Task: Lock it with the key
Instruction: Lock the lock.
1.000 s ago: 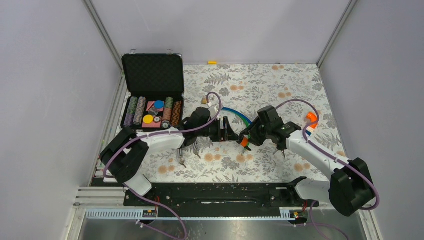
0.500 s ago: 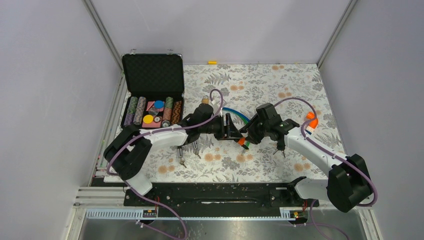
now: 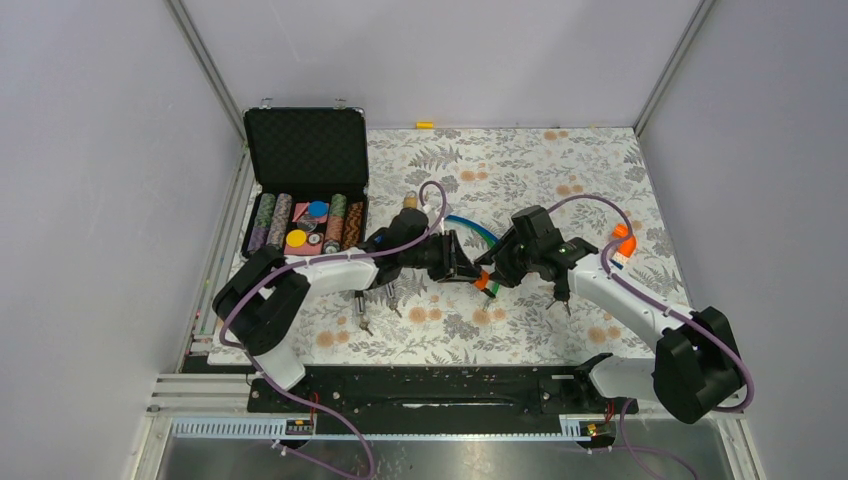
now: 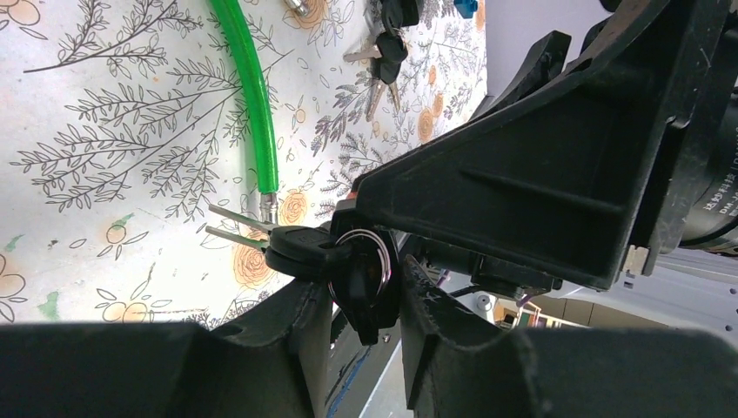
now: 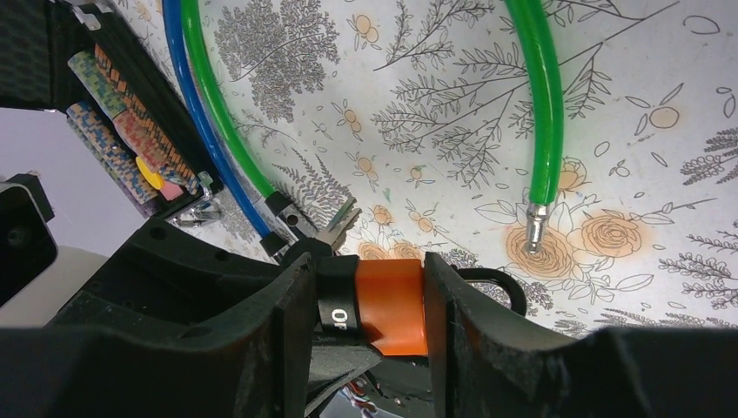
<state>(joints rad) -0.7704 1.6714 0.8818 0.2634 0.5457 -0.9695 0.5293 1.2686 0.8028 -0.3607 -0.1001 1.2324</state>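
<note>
The lock has an orange body (image 5: 393,305) with a black collar (image 5: 338,300). My right gripper (image 5: 365,272) is shut on it and holds it above the floral mat. A green cable (image 5: 544,113) lies loose, with the metal tip (image 5: 534,231) free on the mat. My left gripper (image 4: 361,286) is shut on a black key head (image 4: 365,283) with a ring. Two spare keys (image 4: 239,228) stick out to the left. In the top view the left gripper (image 3: 457,263) and right gripper (image 3: 490,272) meet at the lock (image 3: 482,283) in mid-table. The keyhole is hidden.
An open black case (image 3: 305,150) with rows of poker chips stands at the back left. Loose keys lie on the mat by the left arm (image 3: 363,322) and by the right arm (image 3: 558,300). A blue cable (image 5: 187,113) runs beside the green one.
My left gripper has closed but barely moved. My right gripper has barely moved.
</note>
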